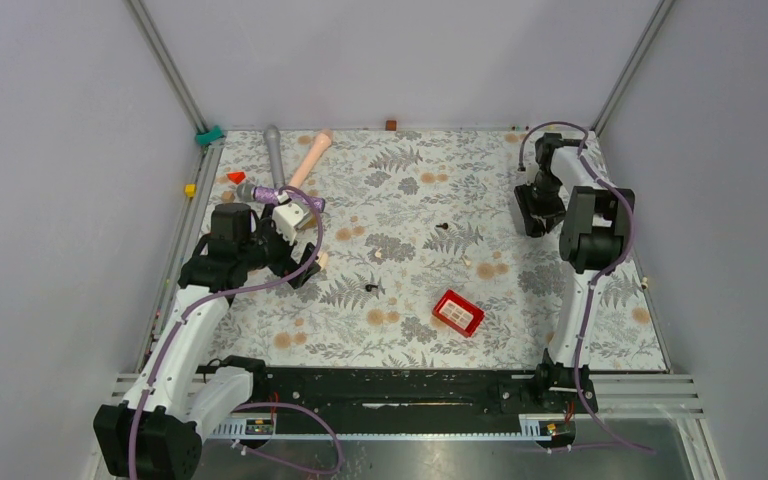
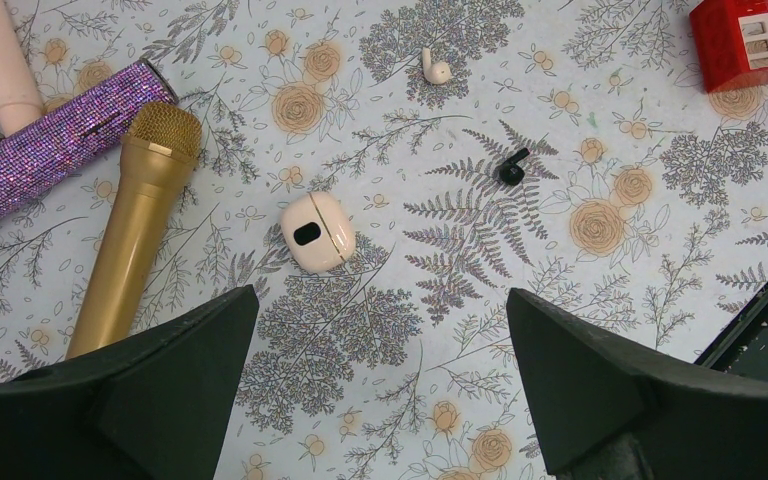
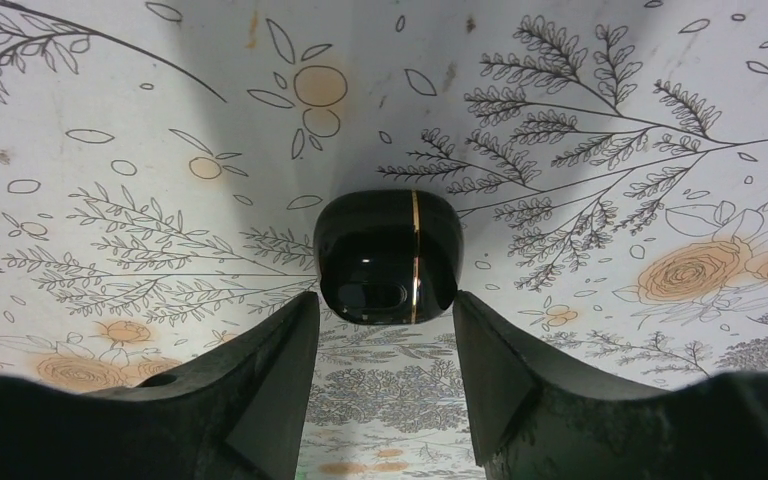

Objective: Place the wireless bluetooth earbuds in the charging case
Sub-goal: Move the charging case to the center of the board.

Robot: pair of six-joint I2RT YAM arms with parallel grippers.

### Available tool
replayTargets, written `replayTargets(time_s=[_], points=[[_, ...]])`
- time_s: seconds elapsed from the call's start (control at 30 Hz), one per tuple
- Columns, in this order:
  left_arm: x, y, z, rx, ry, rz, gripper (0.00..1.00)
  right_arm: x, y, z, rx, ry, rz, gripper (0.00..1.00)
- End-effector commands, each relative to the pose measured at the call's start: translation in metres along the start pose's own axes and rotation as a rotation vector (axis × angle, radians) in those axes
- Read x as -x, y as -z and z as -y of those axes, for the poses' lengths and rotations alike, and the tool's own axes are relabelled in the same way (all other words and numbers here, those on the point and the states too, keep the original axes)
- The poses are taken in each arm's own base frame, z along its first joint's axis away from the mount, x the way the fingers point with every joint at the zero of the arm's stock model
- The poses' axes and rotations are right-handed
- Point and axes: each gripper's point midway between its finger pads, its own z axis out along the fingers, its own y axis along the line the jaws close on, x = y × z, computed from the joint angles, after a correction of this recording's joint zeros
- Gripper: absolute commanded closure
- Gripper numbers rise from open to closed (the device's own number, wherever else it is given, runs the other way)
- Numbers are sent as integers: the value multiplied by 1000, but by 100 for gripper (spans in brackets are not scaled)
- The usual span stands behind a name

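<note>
Top view: left gripper point(image 1: 295, 258) sits at the left of the table, with the cream case point(image 1: 321, 262) just to its right. A white earbud point(image 1: 377, 254) and a black earbud point(image 1: 371, 287) lie loose near mid-table. A second black earbud point(image 1: 441, 226) lies farther right. The red box point(image 1: 457, 312) is nearer the arm bases. Right gripper point(image 1: 535, 212) is at the far right. What lies under it is hidden from this view.

Left wrist view: jaws spread wide, nothing between them. The cream case point(image 2: 317, 232) lies flat on the cloth ahead of the fingers, lid shut as far as I can tell. The black earbud point(image 2: 512, 170) and white earbud point(image 2: 436, 70) lie beyond it, apart from each other. The gold microphone point(image 2: 145, 215) and purple microphone point(image 2: 55, 150) are off to one side.

Right wrist view: jaws part-open. The black case point(image 3: 387, 257), marked by a gold seam line, is between the fingertips point(image 3: 275, 350). The fingertips touch it on both sides.

Judgement: this is an early step, with the black case already between the right fingers and no bud yet seated. Next, the left arm would need to close on its case and the lid be opened. After that comes a fine pinch on a bud of the matching colour.
</note>
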Motion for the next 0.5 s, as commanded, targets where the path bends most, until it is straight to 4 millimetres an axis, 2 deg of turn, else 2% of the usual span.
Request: replayTargets(time_s=[0.0, 0.23, 0.47], points=[[10, 1, -3, 4, -35, 43, 2, 5, 14, 1, -59, 32, 11, 39], [11, 2, -2, 4, -40, 50, 2, 14, 13, 3, -102, 32, 14, 33], [11, 3, -1, 3, -41, 52, 1, 17, 15, 3, -97, 40, -2, 35]])
